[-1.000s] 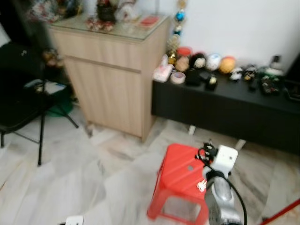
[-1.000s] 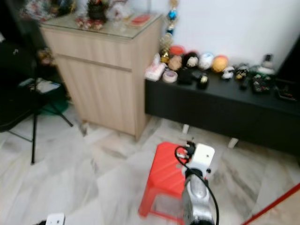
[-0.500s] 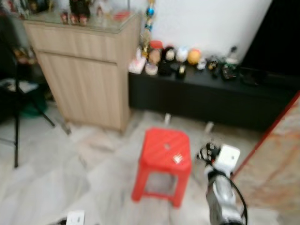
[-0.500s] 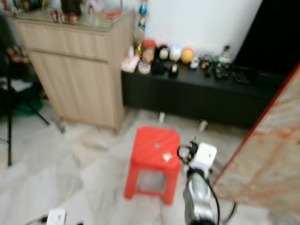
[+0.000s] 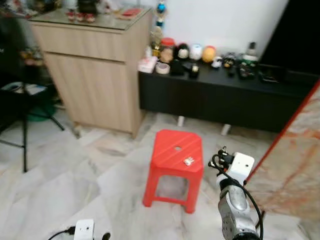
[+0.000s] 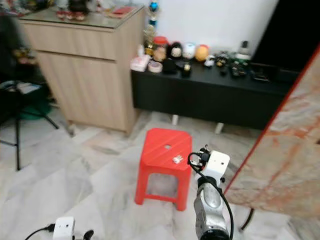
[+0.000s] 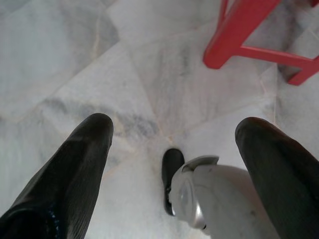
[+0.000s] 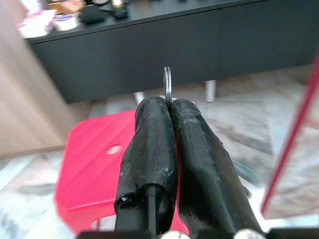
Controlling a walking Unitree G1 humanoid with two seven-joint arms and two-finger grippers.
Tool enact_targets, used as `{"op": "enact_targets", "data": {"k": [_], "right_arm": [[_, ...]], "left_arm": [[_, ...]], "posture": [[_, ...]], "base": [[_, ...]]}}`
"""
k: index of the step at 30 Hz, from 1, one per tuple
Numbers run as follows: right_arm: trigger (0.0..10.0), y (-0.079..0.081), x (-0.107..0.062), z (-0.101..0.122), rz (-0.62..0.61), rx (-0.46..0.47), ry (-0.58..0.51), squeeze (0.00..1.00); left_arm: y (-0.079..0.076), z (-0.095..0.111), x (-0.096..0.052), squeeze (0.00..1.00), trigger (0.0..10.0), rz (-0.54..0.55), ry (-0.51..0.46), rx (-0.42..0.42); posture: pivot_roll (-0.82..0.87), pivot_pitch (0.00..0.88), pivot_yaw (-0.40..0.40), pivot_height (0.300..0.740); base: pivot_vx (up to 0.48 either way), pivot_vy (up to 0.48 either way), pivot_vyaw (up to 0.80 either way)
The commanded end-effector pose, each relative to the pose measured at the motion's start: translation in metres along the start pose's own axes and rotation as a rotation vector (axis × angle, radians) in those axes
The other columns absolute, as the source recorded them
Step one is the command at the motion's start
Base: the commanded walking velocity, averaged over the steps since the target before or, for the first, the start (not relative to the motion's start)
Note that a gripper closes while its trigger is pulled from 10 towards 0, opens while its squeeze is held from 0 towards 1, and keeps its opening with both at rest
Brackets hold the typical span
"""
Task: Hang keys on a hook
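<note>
From the head views, a red plastic stool (image 5: pixel 175 160) stands on the marble floor (image 5: pixel 60 185). A small metal thing (image 5: pixel 189 161) lies on top of the stool; it is too small to tell what it is. Behind the stool is a long black counter (image 5: pixel 225 100) with toys and jars on it. Beside that counter is a tall wooden cabinet (image 5: pixel 95 75). The right arm, with its white wrist box (image 5: pixel 241 167), reaches out just beside the stool.

In the left wrist view, the left hand (image 7: pixel 174 144) hangs low over the floor with its two black fingers spread wide and nothing between them. A leg of the stool is near.

In the right wrist view, the right hand (image 8: pixel 168 107) has its fingers pressed together, pinching a thin metal key ring (image 8: pixel 167 84). The ring sticks up past the fingertips, in front of the black counter. No hook is in sight.

The ring looks light, hard and smooth, so it could slip. I think a firm pinch low on the ring is best, leaving the open loop free to go over a hook.
</note>
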State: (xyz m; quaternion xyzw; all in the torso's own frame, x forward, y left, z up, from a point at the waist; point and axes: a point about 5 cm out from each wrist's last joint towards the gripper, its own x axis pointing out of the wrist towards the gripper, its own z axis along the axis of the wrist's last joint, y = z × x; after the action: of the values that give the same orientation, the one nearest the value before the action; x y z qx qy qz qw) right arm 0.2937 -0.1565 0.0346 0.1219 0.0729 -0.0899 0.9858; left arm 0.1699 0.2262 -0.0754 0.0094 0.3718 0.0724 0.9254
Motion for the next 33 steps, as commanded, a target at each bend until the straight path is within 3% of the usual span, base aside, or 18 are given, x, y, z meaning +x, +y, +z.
{"op": "enact_targets", "data": {"k": [1, 11, 33], "right_arm": [[10.0, 0.002, 0.001, 0.000, 0.000, 0.007, 0.002, 0.00], [10.0, 0.001, 0.001, 0.002, -0.007, -0.002, -0.011, 0.00], [10.0, 0.001, 0.002, 0.003, -0.005, -0.015, -0.014, 0.00]], "left_arm": [[0.001, -0.008, -0.003, 0.00, 10.0, -0.001, 0.026, 0.009], [-0.003, -0.007, -0.003, 0.00, 10.0, -0.018, 0.010, 0.024], [-0.009, -0.004, -0.001, 0.00, 10.0, -0.031, 0.001, 0.025]], "posture": [[0.08, 0.000, -0.099, 0.740], [0.08, 0.000, -0.097, 0.740], [0.07, 0.007, -0.096, 0.740]], "base": [[0.000, 0.000, -0.68], [0.000, -0.317, -0.14], [0.000, -0.461, 0.00]]}}
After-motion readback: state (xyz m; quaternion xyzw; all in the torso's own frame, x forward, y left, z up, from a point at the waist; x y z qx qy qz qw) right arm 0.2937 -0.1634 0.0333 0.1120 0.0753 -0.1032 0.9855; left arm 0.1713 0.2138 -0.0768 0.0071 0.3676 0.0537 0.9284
